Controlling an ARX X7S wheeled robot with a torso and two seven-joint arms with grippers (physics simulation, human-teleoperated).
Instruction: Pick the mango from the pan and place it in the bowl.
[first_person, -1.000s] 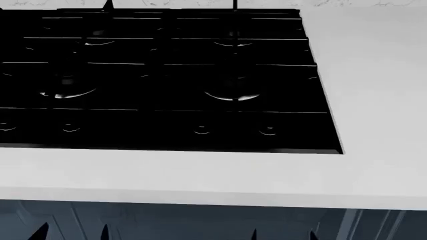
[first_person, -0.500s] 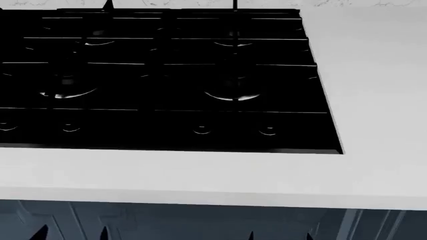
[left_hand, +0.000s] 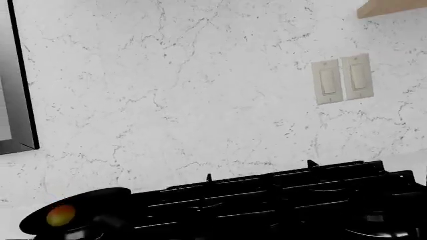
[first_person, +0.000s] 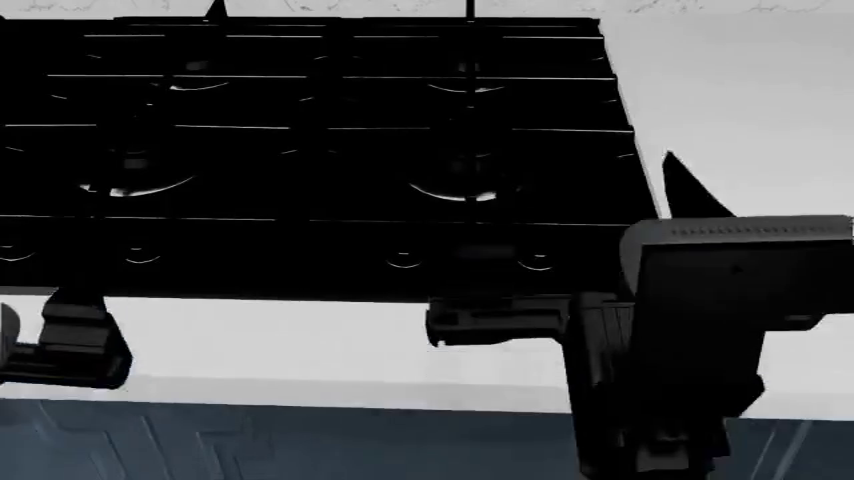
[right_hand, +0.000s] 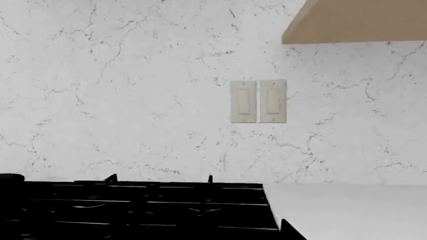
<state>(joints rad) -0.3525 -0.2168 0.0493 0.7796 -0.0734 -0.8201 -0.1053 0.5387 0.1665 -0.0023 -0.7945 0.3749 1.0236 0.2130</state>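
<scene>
**Both arms showing up at the stove, mango sitting way off to the side**

From the head view, the black stovetop (first_person: 320, 150) is filling most of the white worktop (first_person: 747, 110), and two dark arm pieces are poking in along the front edge. The right arm (first_person: 694, 330) is the big blocky thing hanging over the stovetop's near right corner, with a pointed tip sticking up just past it. The right end effector itself isn't really showing clearly, so there's no telling how far open it is or whether it's got anything. Same story with the left arm (first_person: 67, 340): only a dark chunk is peeking in at the worktop's front edge, and its end effector can't be read either.

The left wrist camera is looking across the burner grates (left_hand: 287, 195) toward the marble backsplash (left_hand: 173, 90). The mango (left_hand: 61, 215) is sitting in the pan (left_hand: 80, 212), glowing orange-red against the black, at the far end of the stove from the light switches (left_hand: 341, 79).

The right wrist view is just catching the grates, the switches (right_hand: 258, 101), bare worktop and a wooden cabinet (right_hand: 360, 20) up top.
</scene>
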